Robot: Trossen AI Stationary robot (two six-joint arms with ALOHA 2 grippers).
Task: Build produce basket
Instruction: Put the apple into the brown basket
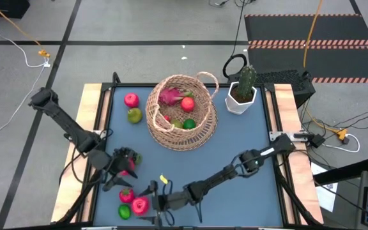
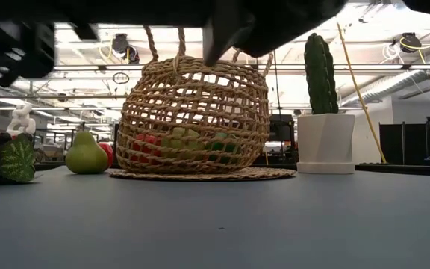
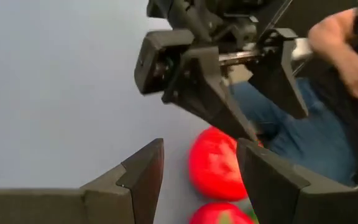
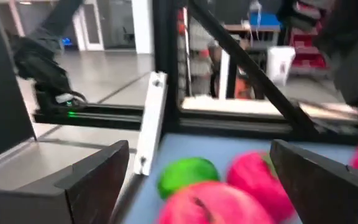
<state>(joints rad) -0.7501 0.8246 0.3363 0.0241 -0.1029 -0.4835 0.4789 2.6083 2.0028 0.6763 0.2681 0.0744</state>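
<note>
The left gripper (image 1: 121, 167) hangs low over the near left part of the table (image 1: 235, 147), its fingers (image 3: 138, 177) spread apart and holding nothing; a red fruit (image 3: 215, 163) lies just ahead of the gap between them. The right gripper (image 1: 151, 198) reaches across to the near left edge, its fingers (image 4: 98, 177) wide open around empty air, with a pink apple (image 1: 140, 205) right before them, touching nothing that can be made out. A green lime (image 1: 124, 211) and another pink fruit (image 1: 126, 195) lie beside that apple.

The table is dark blue with pale wooden side rails. Beyond it the floor is grey, with black tape lines, loose cables and a striped mat at the far right. A person in jeans (image 3: 303, 134) shows in the left wrist view, just past the near edge.

A red apple (image 1: 131, 99) and a yellow-green pear (image 1: 134, 115) rest together on the table left of the basket (image 1: 200, 131). The basket stands at the far middle, holding a pink dragon fruit (image 1: 169, 96), a red apple (image 1: 187, 103) and a lime (image 1: 188, 123). A potted cactus (image 1: 242, 89) stands to its right.
</note>
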